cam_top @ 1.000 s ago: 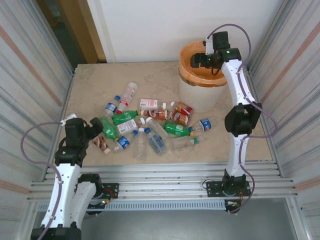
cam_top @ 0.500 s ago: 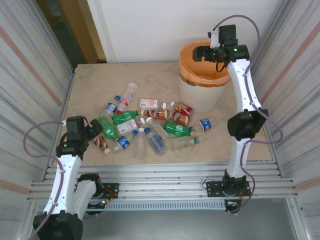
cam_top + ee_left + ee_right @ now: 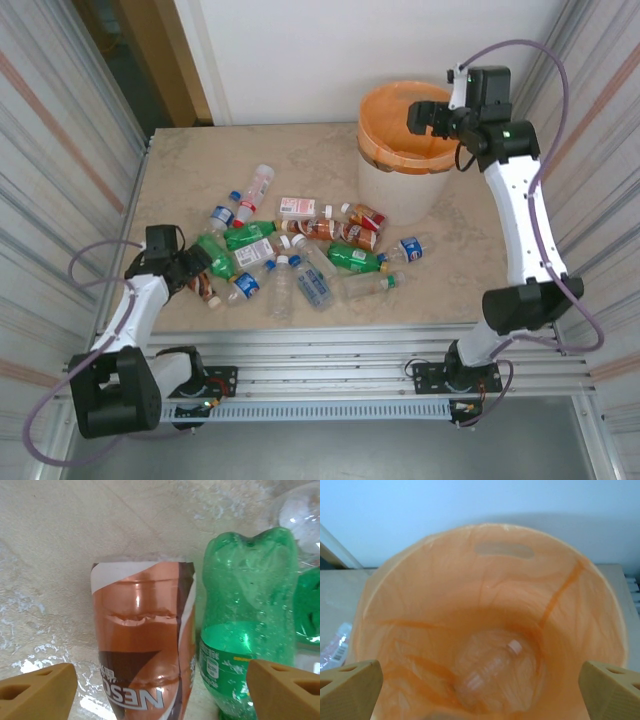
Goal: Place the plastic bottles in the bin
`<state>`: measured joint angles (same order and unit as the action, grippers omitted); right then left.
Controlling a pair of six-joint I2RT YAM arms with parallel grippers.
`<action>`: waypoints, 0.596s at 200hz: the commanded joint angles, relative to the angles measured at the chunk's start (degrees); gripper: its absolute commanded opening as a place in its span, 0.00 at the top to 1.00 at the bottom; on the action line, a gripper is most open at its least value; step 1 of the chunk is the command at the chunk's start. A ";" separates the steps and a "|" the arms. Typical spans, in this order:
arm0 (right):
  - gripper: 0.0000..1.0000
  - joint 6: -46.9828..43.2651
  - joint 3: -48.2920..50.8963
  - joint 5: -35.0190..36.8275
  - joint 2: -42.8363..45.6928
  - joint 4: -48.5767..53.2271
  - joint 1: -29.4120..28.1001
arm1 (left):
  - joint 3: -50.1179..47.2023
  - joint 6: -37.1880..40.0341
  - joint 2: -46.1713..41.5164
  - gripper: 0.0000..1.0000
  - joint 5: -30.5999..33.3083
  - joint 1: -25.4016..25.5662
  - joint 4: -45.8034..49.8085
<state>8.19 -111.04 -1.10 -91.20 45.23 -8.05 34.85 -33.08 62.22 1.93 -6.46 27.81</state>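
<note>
Right hand (image 3: 425, 117) higher — above bin (image 3: 395, 195)

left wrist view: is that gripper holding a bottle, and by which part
Nothing is held. The left gripper is open, jaws wide apart. The brown-labelled plastic bottle and the green plastic bottle lie side by side ahead of it, ungripped.

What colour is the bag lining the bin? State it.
Orange; the bag lining the bin shows best in the right wrist view.
</note>
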 commanded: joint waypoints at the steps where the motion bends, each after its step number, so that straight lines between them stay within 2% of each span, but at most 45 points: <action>1: 0.02 2.37 7.07 2.54 6.40 -5.68 -0.56 | -0.26 -1.19 1.58 0.15 -0.96 -0.99 -2.31; 56: 0.02 3.88 17.72 4.24 14.87 -6.99 -2.05 | -1.44 -2.31 5.10 0.25 -1.67 -2.33 -5.42; 119: 0.02 4.21 21.94 5.76 17.98 -5.84 -5.42 | -1.76 -3.45 9.66 0.31 -1.78 -3.53 -7.28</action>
<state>11.53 -89.78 3.09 -74.91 39.46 -12.32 33.98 -35.20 70.65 0.40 -9.08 21.87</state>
